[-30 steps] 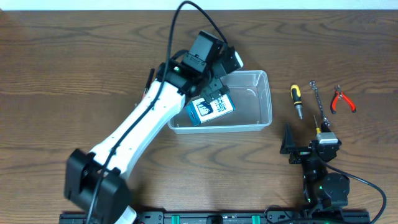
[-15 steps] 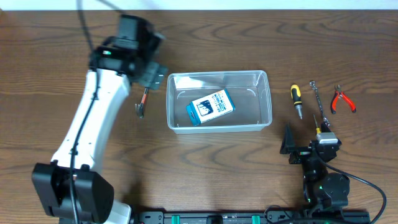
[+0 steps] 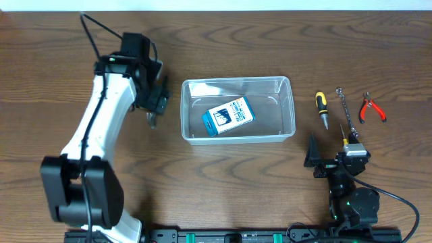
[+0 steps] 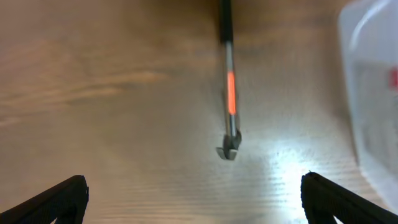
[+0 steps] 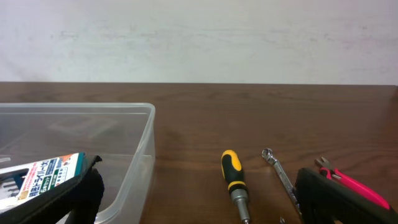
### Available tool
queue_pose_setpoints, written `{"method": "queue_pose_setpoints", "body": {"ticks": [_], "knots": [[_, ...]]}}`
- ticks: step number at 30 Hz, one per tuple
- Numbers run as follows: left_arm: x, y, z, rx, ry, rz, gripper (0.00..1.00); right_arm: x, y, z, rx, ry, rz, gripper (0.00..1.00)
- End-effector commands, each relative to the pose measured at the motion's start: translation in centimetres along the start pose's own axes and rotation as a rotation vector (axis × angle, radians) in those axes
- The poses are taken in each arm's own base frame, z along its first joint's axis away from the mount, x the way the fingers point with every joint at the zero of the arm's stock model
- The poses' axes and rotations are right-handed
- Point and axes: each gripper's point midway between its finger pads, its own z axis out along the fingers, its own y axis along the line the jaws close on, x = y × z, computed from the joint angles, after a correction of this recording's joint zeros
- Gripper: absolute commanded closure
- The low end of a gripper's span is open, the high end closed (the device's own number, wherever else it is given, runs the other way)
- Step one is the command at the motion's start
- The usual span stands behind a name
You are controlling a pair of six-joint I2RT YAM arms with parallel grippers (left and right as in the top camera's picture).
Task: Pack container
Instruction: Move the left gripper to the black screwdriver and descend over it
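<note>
Both your left gripper point(image 4: 196, 200) and right gripper point(image 5: 208, 196) have jaws spread wide, holding nothing. The tub point(image 3: 292, 111) sits between them; it looks light and slippery, so grab its rim.

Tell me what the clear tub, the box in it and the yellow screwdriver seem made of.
The container looks like clear glossy plastic: the table grain shows through its walls. The box seems printed cardboard, with flat blue-and-white faces, though possibly plastic. The screwdriver has a yellow-and-black handle, likely plastic or rubber, and a grey metallic-looking shaft.
</note>
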Motion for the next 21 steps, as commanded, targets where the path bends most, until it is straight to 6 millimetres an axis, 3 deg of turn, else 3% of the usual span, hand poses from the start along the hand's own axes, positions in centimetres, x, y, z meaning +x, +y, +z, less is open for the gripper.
{"method": "queue_pose_setpoints", "body": {"ticks": [1,5,9,21], "knots": [[1.5,-0.8,2.3,0.028,0.082,-0.009,0.02,0.0,-0.3,0.0,0.014,-0.001,-0.01,0.01],[2.4,-1.3,3.7,0.049,0.127,-0.004,0.0,0.0,-0.3,0.0,0.014,-0.002,-0.01,0.01],[2.6,-1.6,4.5,0.06,0.145,-0.002,0.16,0.0,-0.3,0.0,0.013,-0.002,-0.01,0.01],[1.3,-3.4,6.0,0.162,0.108,-0.031,0.25,0.0,-0.3,0.0,0.014,-0.002,-0.01,0.01]]}}
